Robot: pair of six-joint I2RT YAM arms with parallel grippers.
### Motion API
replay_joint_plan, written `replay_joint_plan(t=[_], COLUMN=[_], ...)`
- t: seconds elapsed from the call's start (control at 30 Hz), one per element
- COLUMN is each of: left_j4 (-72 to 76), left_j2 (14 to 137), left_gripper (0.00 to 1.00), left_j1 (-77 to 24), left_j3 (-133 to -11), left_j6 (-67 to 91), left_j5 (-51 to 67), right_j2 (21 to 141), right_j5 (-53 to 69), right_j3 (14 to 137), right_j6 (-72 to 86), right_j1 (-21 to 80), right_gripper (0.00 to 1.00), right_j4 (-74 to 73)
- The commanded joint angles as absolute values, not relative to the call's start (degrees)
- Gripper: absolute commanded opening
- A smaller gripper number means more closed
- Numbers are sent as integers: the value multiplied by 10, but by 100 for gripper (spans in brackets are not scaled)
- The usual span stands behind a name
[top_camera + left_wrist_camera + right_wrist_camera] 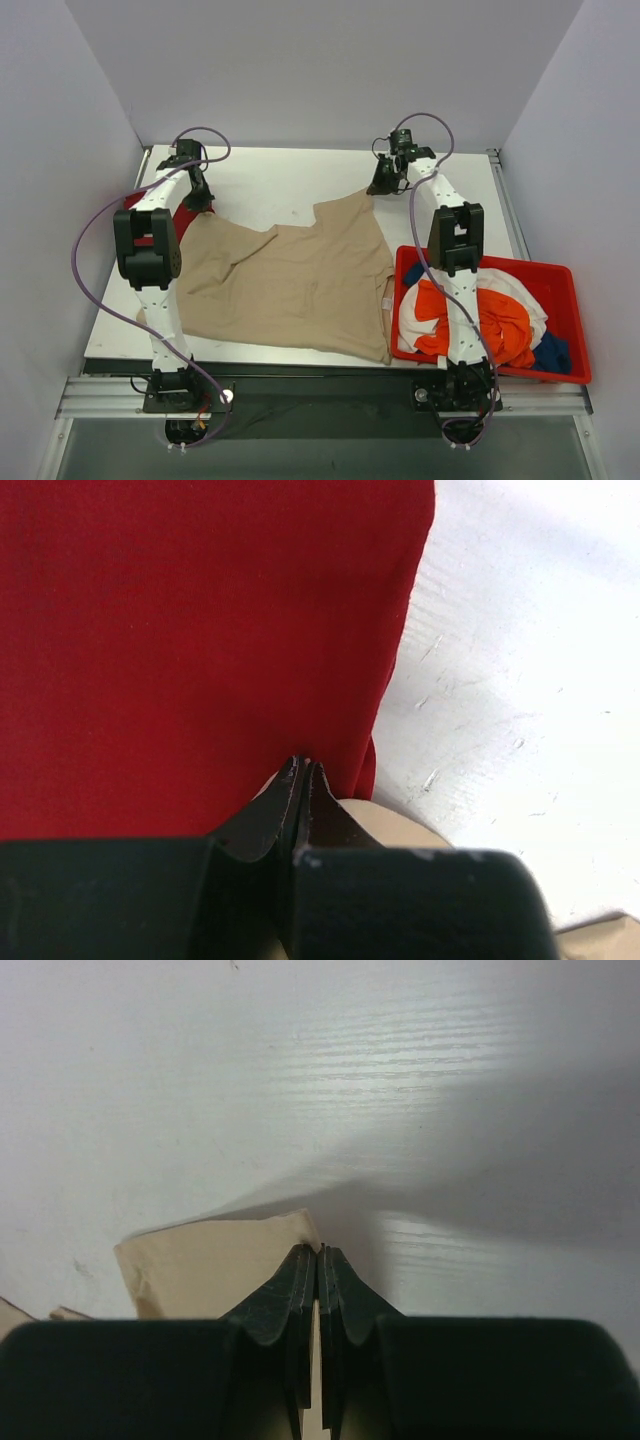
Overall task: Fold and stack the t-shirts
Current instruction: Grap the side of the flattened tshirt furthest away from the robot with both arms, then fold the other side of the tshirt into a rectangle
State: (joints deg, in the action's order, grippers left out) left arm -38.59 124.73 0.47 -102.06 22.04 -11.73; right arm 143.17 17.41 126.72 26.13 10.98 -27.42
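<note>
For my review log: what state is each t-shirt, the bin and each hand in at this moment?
beige t-shirt: spread on the table, rumpled, unfolded
dark red t-shirt: flat, partly under the beige one
left hand: shut on the beige t-shirt's far corner
right hand: shut on its other far corner
red bin: holds the other t-shirts, crumpled

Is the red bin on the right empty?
No: an orange t-shirt, a white t-shirt and a blue t-shirt lie crumpled in the red bin.

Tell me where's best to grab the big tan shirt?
Pinch the far right corner of the tan shirt, coming straight down: it lies spread out, and that corner pokes onto the table. The right pincer is shut there.
</note>
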Motion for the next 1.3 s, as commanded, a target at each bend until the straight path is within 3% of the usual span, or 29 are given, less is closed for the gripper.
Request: replay_joint_plan(t=[0.0, 0.43, 0.97, 1.27], left_j4=[-410, -408, -381, -372], left_j2=[1211, 1196, 1201, 1144], left_gripper=[0, 0, 0, 0], left_j1=[5, 5, 5, 4], left_j3=[-1053, -1110, -1126, -1042], left_j6=[228, 240, 214, 203], left_j5=[-117, -105, -38, -54], right_j2=[1363, 1380, 1300, 1254], right_j5=[165, 179, 191, 247], right_j3=[1269, 1363, 1259, 1201], right_j6=[279, 314, 291, 296], right_j1=[98, 85, 84, 85], right_gripper=[0, 0, 0, 0], right_j4=[-278, -243, -243, -243])
